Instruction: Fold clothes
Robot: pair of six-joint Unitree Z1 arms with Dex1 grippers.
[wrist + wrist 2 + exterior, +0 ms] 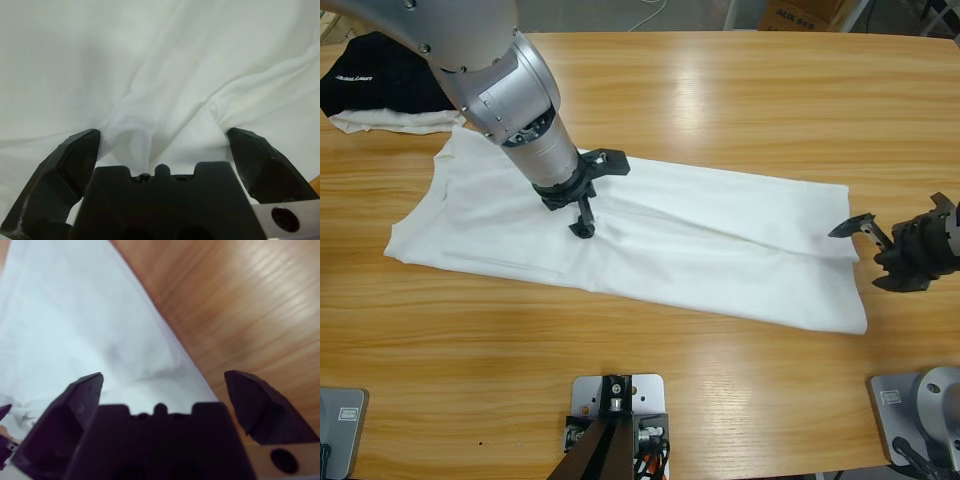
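L gripper (162,137) spread on T-shirt (165,65); high view adds black garment (380,80)

Black garment (380,85) cut off by the left edge

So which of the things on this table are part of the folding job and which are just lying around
Part of the job:
- white T-shirt, spread along the table
- left gripper, open, down on the shirt's middle
- right gripper, open, at the shirt's edge

Just lying about:
- black garment in the far corner
- small white garment under it
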